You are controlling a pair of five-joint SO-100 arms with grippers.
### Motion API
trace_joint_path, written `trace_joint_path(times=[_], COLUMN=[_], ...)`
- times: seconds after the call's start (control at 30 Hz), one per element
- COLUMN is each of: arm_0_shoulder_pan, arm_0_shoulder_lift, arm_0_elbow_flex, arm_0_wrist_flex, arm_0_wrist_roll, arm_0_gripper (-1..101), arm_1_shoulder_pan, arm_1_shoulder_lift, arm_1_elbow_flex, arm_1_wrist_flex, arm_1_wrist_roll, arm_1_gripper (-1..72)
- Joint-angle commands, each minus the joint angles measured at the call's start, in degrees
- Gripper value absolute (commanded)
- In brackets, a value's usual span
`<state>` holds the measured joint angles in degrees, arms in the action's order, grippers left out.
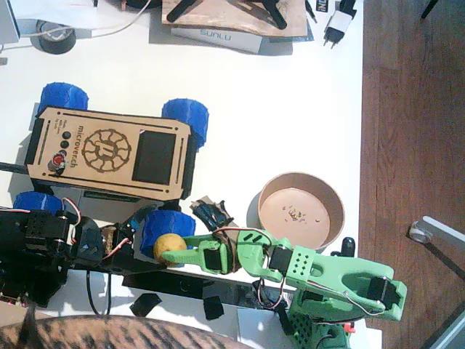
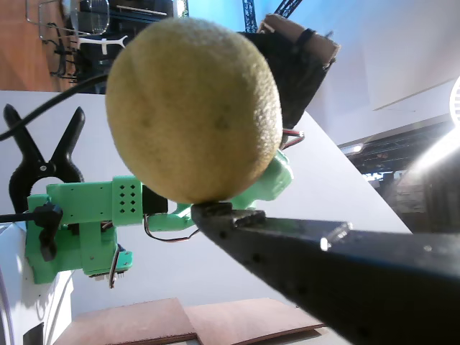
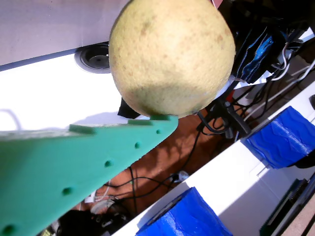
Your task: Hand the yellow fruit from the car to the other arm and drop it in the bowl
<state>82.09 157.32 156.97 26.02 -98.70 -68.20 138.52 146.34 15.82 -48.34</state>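
Fruit (image 1: 168, 247) — pinched between both hands.

light: bright, from above | tabletop (image 1: 290, 109): white glare, washed out | yellow fruit (image 3: 171, 56): dark shadow underneath | fixed view: a bit blurry

I log the yellow fruit (image 1: 169, 246) dull yellow, faintly speckled. The car (image 1: 109, 149) is pale wood, blue-wheeled. The bowl (image 1: 301, 208) at 3 o'clock is tan.

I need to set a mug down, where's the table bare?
Bare: the white stretch between the car and the table's right edge, above the bowl. Crowded: the front edge, where both grippers meet at the yellow fruit.
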Motion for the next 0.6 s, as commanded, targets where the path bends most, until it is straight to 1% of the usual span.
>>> trace_joint_path(times=[0.0,0.17,0.4,0.5,0.57], arm_0_shoulder_pan=[-0.09,-0.09,-0.18,-1.23,-3.43], arm_0_shoulder_lift=[1.23,1.58,4.83,5.19,5.19], arm_0_elbow_flex=[-0.62,-0.62,-0.62,-0.70,-0.70], arm_0_wrist_flex=[0.18,0.70,6.33,8.35,10.37], arm_0_wrist_roll=[-0.70,-0.70,-0.09,0.18,0.18], arm_0_gripper=[63,64,64,62,59], arm_1_shoulder_pan=[0.35,3.52,11.60,14.41,15.91], arm_1_shoulder_lift=[0.97,2.72,7.12,7.91,8.44], arm_1_elbow_flex=[-1.05,-0.79,1.32,1.67,1.93], arm_1_wrist_flex=[-0.88,0.18,0.79,1.67,2.20], arm_1_wrist_roll=[-0.35,0.18,0.00,-0.18,0.09], arm_1_gripper=[-0.2,-0.2,-0.2,-0.2,-0.2])
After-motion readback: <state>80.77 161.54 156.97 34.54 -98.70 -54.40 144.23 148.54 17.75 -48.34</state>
